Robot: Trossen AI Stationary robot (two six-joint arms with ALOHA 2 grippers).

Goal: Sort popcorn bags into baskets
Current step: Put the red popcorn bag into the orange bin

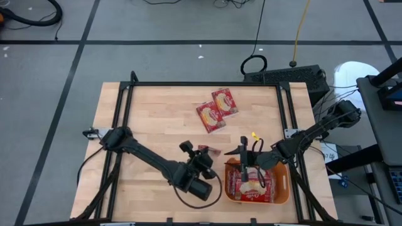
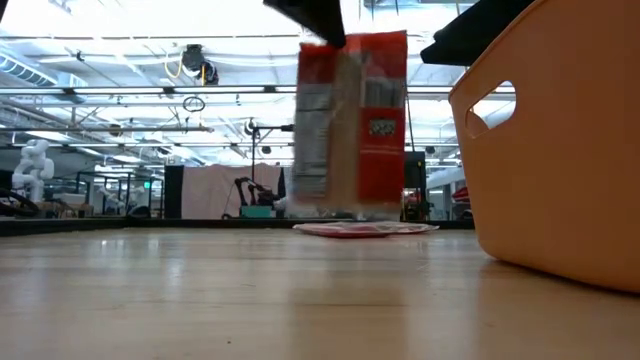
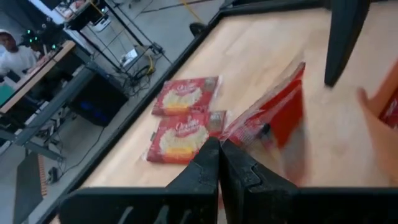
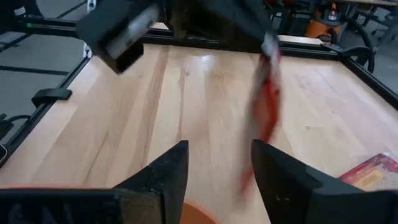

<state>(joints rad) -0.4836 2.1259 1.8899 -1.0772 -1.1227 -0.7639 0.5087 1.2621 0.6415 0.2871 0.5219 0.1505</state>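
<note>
Wood table [image 1: 157,113]: your orange basket [image 1: 281,188] sits at 5 o'clock, packets inside. Left gripper [image 3: 219,149], fingers clamped on a hanging red packet [image 2: 352,125] at 6 o'clock. Right gripper [image 4: 219,163], fingers apart, above the basket. Two packets [image 1: 217,110] lie at 12 o'clock.

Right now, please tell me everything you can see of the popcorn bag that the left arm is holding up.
The held popcorn bag is a flat red packet with small print on a pale panel. It hangs upright, clear of the wooden table, pinched at its top edge by the left gripper, whose fingers are closed on it. It hangs just left of the orange basket, not yet over it. The right gripper waits open above the basket, facing the bag. Nothing else touches it.
</note>
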